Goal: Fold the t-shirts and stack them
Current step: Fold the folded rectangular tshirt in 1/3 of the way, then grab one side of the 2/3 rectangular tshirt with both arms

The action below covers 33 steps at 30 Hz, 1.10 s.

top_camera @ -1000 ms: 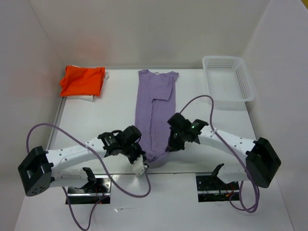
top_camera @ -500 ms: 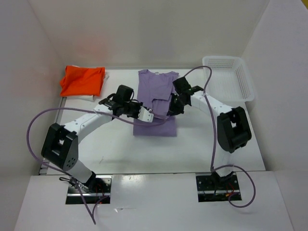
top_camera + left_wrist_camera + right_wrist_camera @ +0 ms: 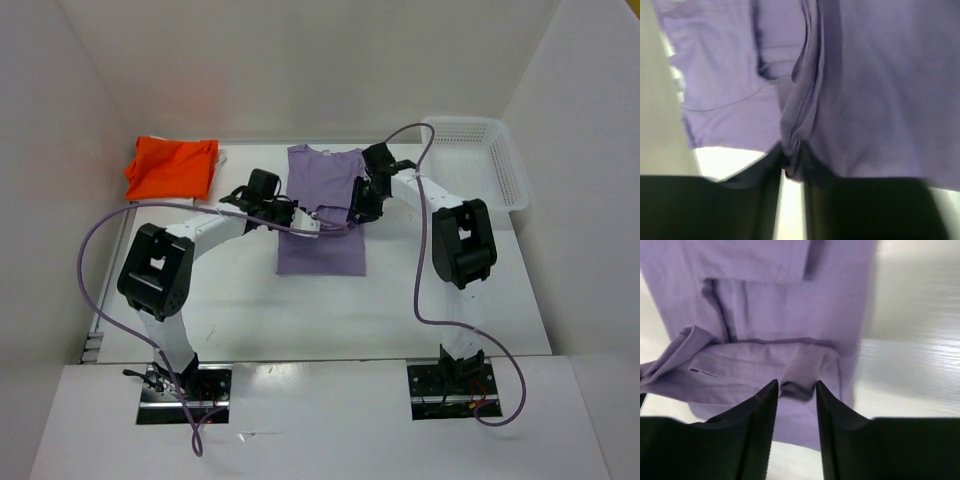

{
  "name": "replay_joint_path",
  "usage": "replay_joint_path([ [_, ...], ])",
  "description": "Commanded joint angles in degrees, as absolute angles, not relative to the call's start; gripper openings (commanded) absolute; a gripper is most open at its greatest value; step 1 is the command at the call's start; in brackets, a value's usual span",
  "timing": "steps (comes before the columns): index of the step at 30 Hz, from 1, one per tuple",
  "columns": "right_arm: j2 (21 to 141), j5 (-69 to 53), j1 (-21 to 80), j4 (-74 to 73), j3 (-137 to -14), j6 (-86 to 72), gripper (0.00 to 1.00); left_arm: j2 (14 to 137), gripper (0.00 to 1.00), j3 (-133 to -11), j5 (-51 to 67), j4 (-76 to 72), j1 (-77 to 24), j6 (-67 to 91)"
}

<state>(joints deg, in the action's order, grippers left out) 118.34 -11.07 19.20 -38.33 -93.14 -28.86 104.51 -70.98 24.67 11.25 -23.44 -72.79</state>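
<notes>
The white table (image 3: 200, 290) fills the space between white walls. Both arms reach out over it toward its far middle: the left arm (image 3: 200, 228) runs in from the left and the right arm (image 3: 425, 195) bends in from the right, so their wrists almost meet.

The lavender t-shirt (image 3: 320, 250) lies there between them, at the far centre of the table. It is a narrow strip with its collar end toward the back wall and its near part doubled over on itself. A rumpled band of cloth crosses it where the two grippers meet.

The white perforated basket (image 3: 475, 175) sits at the far right corner, apart from the shirt.

At the far left corner the orange t-shirt (image 3: 170, 167) lies folded on top of the cream-white t-shirt (image 3: 219, 157), of which only slivers of edge show.

The left gripper (image 3: 792, 167) has its dark fingers drawn close together on a gathered fold of the lavender cloth, which drops into the thin gap between them.

The right gripper (image 3: 796, 390) has its fingers spread. A loose edge of the folded lavender cloth lies in the gap, and the fingers are not pressing it.
</notes>
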Motion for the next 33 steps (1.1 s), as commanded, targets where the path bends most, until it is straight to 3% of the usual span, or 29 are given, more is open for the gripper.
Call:
replay_joint_path([
  [1,118.92,-6.08,16.71,-39.90,-96.94,-28.74,0.47,105.29,0.33,-69.26,24.80,-0.57,-22.76,-74.09],
  [4,118.92,-4.49,16.17,-39.90,-102.29,-28.74,0.76,105.82,0.53,-69.26,19.71,-6.74,-22.76,-70.24],
  [5,118.92,-4.48,16.17,-40.60,-104.22,-27.61,0.76,105.82,0.64,-69.78,18.47,-7.99,-22.76,-69.09],
  [8,116.46,-0.99,16.79,-42.36,-108.54,-25.67,0.77,103.45,0.80,-71.36,14.60,-8.96,-21.53,-66.36],
  [12,106.48,-0.26,16.79,-43.15,-98.73,-23.74,0.74,96.53,0.83,-71.37,14.05,-0.04,-19.61,-70.91],
  [14,102.67,-2.89,16.79,-41.32,-88.37,-23.73,0.73,91.36,0.83,-71.37,17.74,18.39,-19.60,-81.79],
  [16,97.57,-6.13,17.48,-38.86,-78.81,-24.77,0.73,86.77,0.85,-61.04,16.54,26.01,-22.40,-87.94],
  [18,94.33,-7.38,18.45,-37.45,-73.85,-25.92,0.75,80.18,0.92,-51.55,13.55,22.54,-27.12,-90.43],
  [19,93.78,-7.99,19.68,-36.83,-70.17,-26.62,0.76,78.50,1.00,-44.02,12.32,20.93,-28.64,-91.57],
  [22,93.78,-9.93,22.92,-34.46,-66.01,-30.40,0.80,75.41,1.00,-39.56,13.18,17.23,-32.43,-90.79],
  [33,96.24,-10.45,23.99,-29.62,-62.23,-33.93,0.82,87.87,1.00,-38.75,11.17,3.35,-32.96,-89.75],
])
